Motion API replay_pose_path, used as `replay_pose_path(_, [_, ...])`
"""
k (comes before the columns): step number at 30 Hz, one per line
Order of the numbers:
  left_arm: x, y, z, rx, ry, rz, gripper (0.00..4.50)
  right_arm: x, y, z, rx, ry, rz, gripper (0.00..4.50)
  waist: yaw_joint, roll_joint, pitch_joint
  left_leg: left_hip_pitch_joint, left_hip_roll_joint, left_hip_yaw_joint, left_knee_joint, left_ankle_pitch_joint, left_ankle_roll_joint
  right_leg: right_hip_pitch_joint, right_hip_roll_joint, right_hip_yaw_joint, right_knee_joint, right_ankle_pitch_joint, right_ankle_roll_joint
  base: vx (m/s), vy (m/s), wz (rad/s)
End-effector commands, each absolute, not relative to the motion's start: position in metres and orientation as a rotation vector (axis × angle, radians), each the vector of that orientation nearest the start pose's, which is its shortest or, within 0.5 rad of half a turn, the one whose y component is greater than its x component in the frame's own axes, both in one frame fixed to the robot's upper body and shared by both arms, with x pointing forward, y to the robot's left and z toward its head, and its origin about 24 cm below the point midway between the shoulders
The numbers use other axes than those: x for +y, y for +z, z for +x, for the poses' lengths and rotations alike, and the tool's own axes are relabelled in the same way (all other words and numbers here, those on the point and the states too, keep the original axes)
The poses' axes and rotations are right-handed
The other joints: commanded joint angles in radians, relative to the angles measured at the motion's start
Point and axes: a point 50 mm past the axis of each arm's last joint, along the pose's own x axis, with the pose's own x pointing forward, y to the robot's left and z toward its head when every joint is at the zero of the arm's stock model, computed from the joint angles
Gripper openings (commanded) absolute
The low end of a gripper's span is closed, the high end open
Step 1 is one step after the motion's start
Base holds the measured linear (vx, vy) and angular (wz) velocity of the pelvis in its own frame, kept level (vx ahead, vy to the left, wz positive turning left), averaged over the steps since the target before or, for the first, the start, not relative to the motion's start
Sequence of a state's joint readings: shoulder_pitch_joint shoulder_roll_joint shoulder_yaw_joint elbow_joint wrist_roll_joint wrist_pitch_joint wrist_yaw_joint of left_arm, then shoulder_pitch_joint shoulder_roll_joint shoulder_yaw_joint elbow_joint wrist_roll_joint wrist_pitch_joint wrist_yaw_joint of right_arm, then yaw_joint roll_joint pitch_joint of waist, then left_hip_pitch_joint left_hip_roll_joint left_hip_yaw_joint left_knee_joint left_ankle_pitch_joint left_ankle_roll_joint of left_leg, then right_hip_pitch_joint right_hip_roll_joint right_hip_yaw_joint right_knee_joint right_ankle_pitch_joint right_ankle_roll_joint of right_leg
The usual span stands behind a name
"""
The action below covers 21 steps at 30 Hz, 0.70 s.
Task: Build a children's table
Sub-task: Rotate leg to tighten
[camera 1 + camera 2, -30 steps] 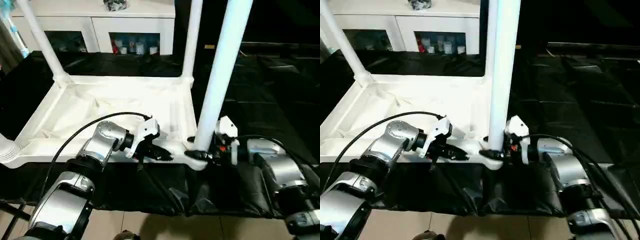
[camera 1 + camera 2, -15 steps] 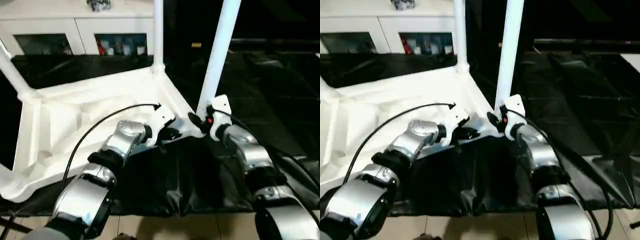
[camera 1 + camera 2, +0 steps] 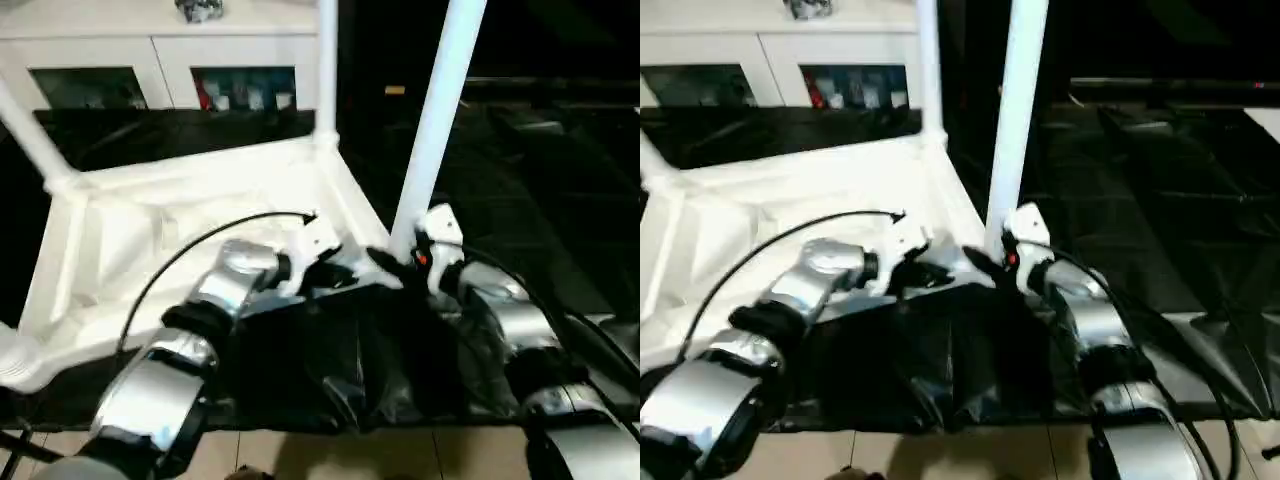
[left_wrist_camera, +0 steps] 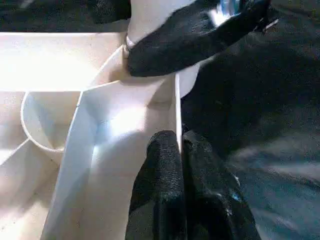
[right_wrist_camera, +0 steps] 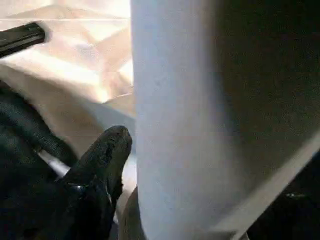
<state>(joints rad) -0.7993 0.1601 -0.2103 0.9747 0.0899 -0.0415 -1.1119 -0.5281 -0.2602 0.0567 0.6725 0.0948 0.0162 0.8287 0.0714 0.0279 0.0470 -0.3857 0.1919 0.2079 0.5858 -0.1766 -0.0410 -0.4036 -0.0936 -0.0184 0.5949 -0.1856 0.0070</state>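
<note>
Centrally: left gripper (image 4: pixel 180 150) pinched onto table top (image 3: pixel 180 230) edge wall, forearm angled from lower left. Right gripper (image 3: pixel 400 265) clamped around upright leg (image 3: pixel 435 120) base, centre frame, forearm from lower right.

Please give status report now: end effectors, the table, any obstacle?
Left end effector shut on tabletop rim. Right end effector at base of near leg, grip state unclear. Table upside down on black sheet, legs upright. No obstacle seen.
</note>
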Motion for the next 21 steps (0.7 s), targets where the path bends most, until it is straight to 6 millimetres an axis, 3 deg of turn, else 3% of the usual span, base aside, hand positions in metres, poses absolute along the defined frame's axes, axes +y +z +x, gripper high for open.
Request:
replay_pose_path(1, [0.067,0.074,0.339,0.231,-1.453,0.280,0.00,-0.131,0.032,0.308,0.311,1.107,-0.091,3.11,0.008,-0.012,-0.058,0.022,0.040,-0.016,-0.072,-0.233,0.074,0.045,-0.044,0.014,-0.064,-0.138,-0.268,0.000,0.000,0.00])
replay_pose_path(4, [0.074,0.074,0.336,0.244,-1.498,0.272,0.00,-0.139,0.035,0.296,0.333,1.227,-0.076,3.11,0.022,-0.013,-0.060,0.024,0.042,-0.015,-0.071,-0.231,0.082,0.041,-0.044,0.017,-0.062,-0.133,-0.268,0.000,0.000,0.00])
replay_pose_path(5, [0.077,0.074,0.335,0.254,-1.514,0.269,0.00,-0.141,0.036,0.293,0.338,1.255,-0.078,2.86,0.027,-0.014,-0.059,0.024,0.043,-0.016,-0.071,-0.232,0.079,0.040,-0.045,0.017,-0.063,-0.145,-0.265,0.000,0.000,0.00])
replay_pose_path(10, [0.084,0.074,0.331,0.275,-1.567,0.266,0.00,-0.143,0.033,0.282,0.374,1.340,-0.072,2.68,0.033,-0.012,-0.059,0.025,0.044,-0.017,-0.074,-0.241,0.060,0.036,-0.048,0.017,-0.065,-0.178,-0.261,0.000,0.000,0.00])
replay_pose_path(15, [0.085,0.074,0.330,0.283,-1.577,0.265,0.00,-0.140,0.034,0.278,0.393,1.371,-0.057,2.25,0.039,-0.011,-0.060,0.026,0.043,-0.017,-0.074,-0.232,0.051,0.035,-0.047,0.018,-0.063,-0.167,-0.254,0.000,0.000,0.00])
replay_pose_path(21, [0.083,0.073,0.336,0.281,-1.484,0.281,0.00,-0.138,0.031,0.280,0.401,1.314,-0.051,2.20,0.041,-0.013,-0.059,0.023,0.041,-0.017,-0.073,-0.226,0.050,0.036,-0.048,0.018,-0.064,-0.175,-0.245,0.000,0.000,0.00])
